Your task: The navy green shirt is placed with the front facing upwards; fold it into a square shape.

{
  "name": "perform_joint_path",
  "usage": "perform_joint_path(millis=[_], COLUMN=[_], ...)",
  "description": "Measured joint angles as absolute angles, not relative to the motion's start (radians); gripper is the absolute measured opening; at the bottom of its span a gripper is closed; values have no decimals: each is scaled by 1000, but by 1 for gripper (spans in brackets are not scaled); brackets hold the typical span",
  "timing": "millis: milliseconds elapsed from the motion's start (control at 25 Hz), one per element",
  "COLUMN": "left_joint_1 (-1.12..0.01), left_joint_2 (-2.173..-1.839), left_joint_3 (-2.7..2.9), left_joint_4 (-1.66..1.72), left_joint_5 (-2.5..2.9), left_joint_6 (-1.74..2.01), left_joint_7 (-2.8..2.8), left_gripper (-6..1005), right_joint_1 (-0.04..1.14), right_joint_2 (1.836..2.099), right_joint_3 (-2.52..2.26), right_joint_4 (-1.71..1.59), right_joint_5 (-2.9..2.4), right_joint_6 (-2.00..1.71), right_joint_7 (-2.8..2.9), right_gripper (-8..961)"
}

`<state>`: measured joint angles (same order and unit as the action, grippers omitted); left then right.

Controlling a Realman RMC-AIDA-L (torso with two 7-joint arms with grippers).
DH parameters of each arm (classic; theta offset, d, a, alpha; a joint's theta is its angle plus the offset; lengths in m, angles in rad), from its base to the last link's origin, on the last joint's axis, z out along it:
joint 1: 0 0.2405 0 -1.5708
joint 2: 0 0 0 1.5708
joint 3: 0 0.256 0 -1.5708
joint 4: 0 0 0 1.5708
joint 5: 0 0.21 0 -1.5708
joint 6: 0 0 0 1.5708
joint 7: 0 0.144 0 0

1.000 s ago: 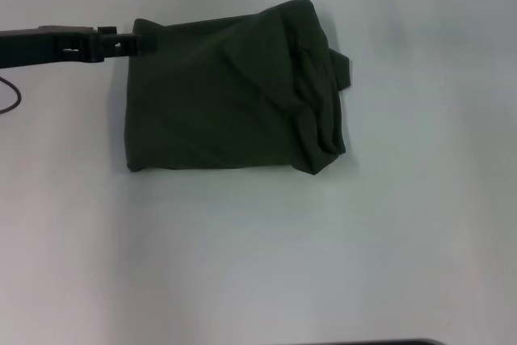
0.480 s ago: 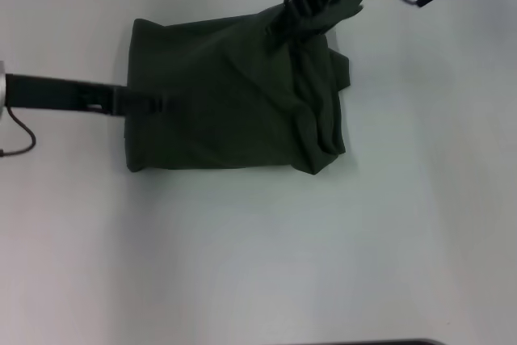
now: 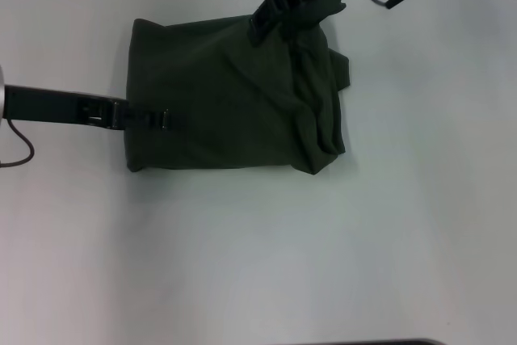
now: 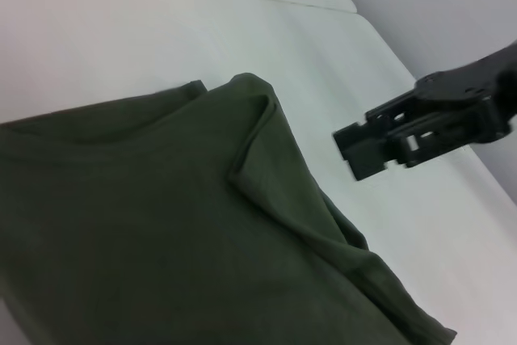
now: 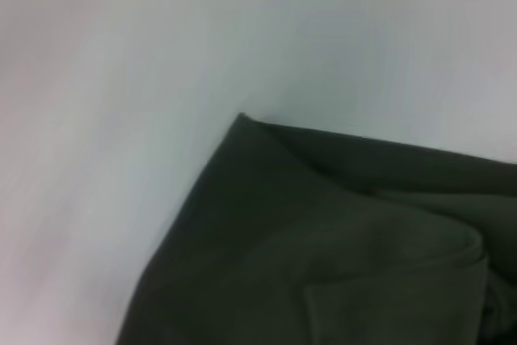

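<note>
Shirt (image 3: 226,103) folded on table (image 3: 258,256); left gripper (image 3: 161,118) over left edge, right gripper (image 3: 271,18) over far edge; gripper states unclear.

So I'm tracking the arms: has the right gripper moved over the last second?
Yes. The right gripper came in from beyond the navy green shirt's far right corner and leftward over its far edge.

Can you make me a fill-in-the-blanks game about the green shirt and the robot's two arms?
1. The navy green shirt lies folded on a ____ table.
2. The ____ gripper reaches over the shirt's left edge.
3. The right gripper is at the shirt's ____ edge.
4. The shirt looks bunched and wrinkled along its ____ side.

Missing words: white; left; far; right
</note>
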<state>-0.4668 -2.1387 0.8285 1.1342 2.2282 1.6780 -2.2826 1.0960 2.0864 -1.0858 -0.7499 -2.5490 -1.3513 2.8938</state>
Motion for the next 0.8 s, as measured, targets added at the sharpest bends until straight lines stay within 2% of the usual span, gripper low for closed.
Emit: perform_joint_path(millis=[800], left_joint_1=[-460], left_joint_2=[-2138], left_joint_3=[814], left_joint_4=[1129], left_joint_5=[2229], left_joint_6=[1651], left_joint_7=[-2254], left_gripper=[848], right_joint_1=[1210], right_joint_2=[2104], right_joint_3=[-1229], right_joint_4=[-528], right_joint_5=[-2537], right_joint_6=[-1095], right_joint_7=[2994], right_gripper=[534])
